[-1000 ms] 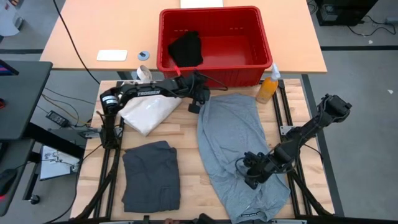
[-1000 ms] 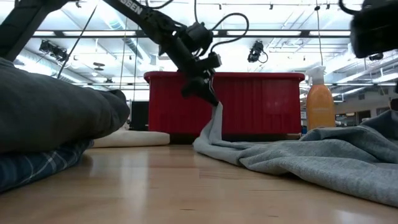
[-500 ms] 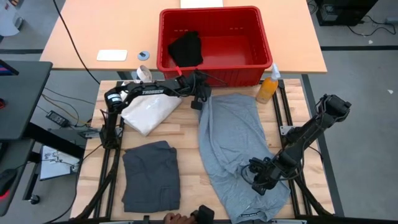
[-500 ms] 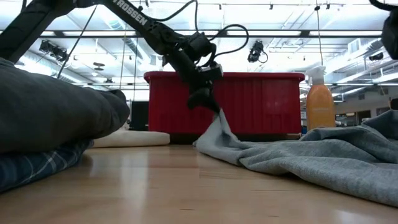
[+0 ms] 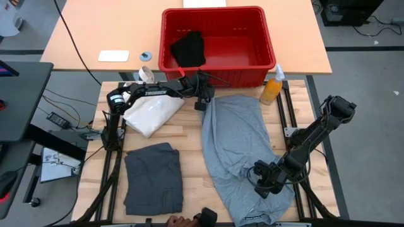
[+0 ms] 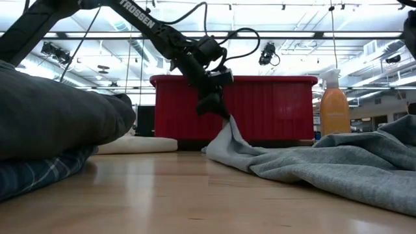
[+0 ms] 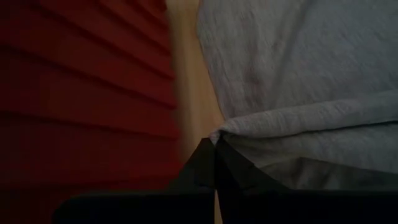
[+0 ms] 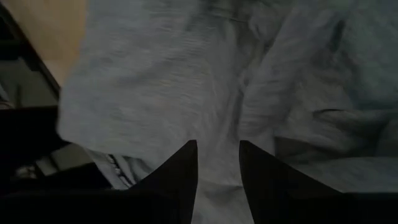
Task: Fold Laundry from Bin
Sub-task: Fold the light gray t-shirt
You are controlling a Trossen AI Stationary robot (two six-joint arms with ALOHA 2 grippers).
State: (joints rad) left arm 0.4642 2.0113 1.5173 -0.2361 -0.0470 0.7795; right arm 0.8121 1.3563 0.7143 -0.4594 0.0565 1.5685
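Wooden desk: light grey garment being spread; left gripper jaws pinch its far corner, right gripper jaws narrowly apart above the near end; next, pull flat.

Left gripper pinched closed; right gripper parted

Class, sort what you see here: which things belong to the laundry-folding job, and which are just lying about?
Job:
light grey garment
folded charcoal piece
black piece
red bin
left gripper, pinching the grey corner
right gripper

Lying about:
orange spray bottle
cream tote bag
tape roll
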